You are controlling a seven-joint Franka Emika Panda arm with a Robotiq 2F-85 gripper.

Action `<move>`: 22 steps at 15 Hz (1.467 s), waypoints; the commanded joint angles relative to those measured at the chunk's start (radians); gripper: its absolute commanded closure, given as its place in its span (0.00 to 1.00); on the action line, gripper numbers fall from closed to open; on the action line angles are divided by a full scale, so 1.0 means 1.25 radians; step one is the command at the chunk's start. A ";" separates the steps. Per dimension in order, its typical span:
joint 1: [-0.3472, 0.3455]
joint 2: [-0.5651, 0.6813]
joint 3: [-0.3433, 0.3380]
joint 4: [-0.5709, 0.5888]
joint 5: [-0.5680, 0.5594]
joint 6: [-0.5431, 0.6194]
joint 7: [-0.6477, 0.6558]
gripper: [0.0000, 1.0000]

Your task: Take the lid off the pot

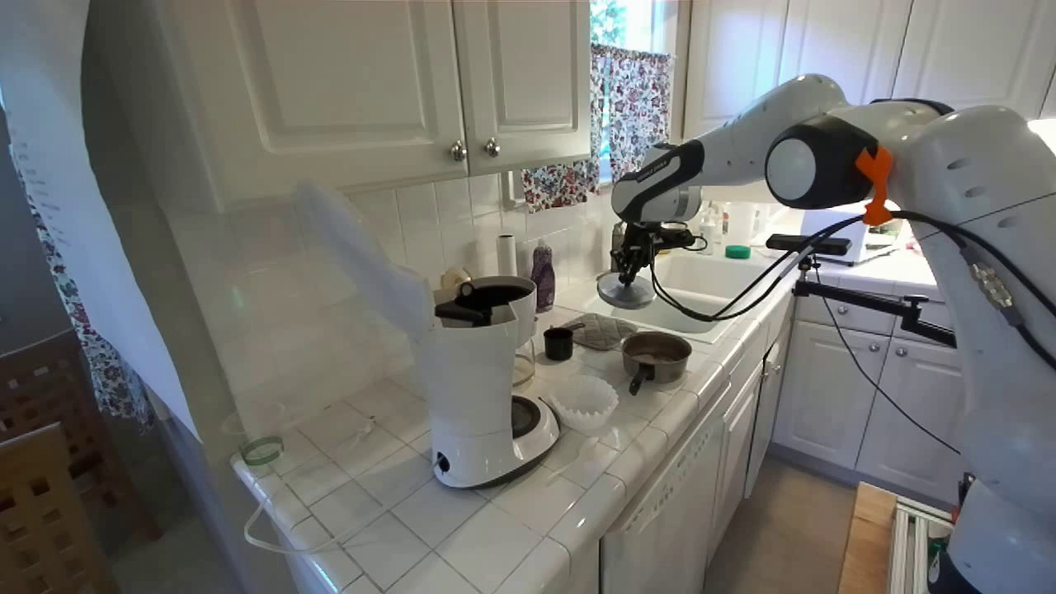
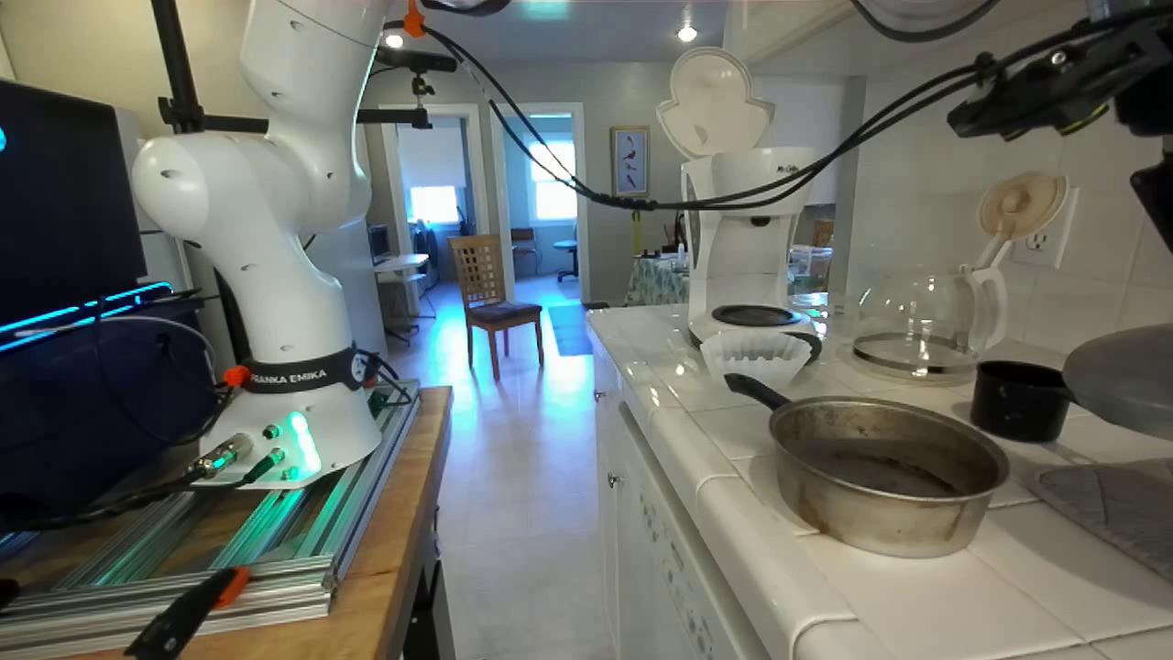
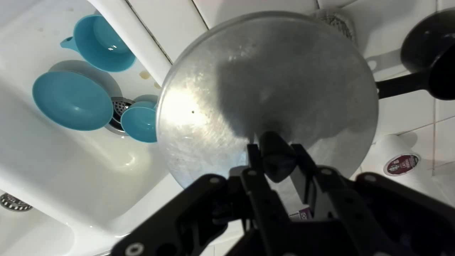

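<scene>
1. We record the lid [image 3: 266, 96] as dull grey, its knob [image 3: 275, 145] black.
2. We find the pot [image 2: 889, 518] silver-grey, brownish inside, its handle [image 2: 757, 390] black.
3. We note a white coffee maker [image 1: 470, 388] with a black hotplate [image 2: 756, 316].
4. We observe a floral curtain [image 1: 639, 107], red and blue on white.
5. We list turquoise dishes [image 3: 73, 101], a black cup [image 2: 1013, 405].

White arm [image 1: 949, 169] arched high, wrist [image 1: 657, 188] bent down, end effector [image 3: 276, 151] pointing down, apparently clamped
</scene>
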 commanded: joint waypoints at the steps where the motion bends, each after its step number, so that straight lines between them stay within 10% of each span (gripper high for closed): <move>1: -0.030 0.066 0.033 0.102 0.026 -0.038 -0.038 0.94; 22: -0.055 0.231 0.073 0.279 0.006 -0.078 -0.087 0.94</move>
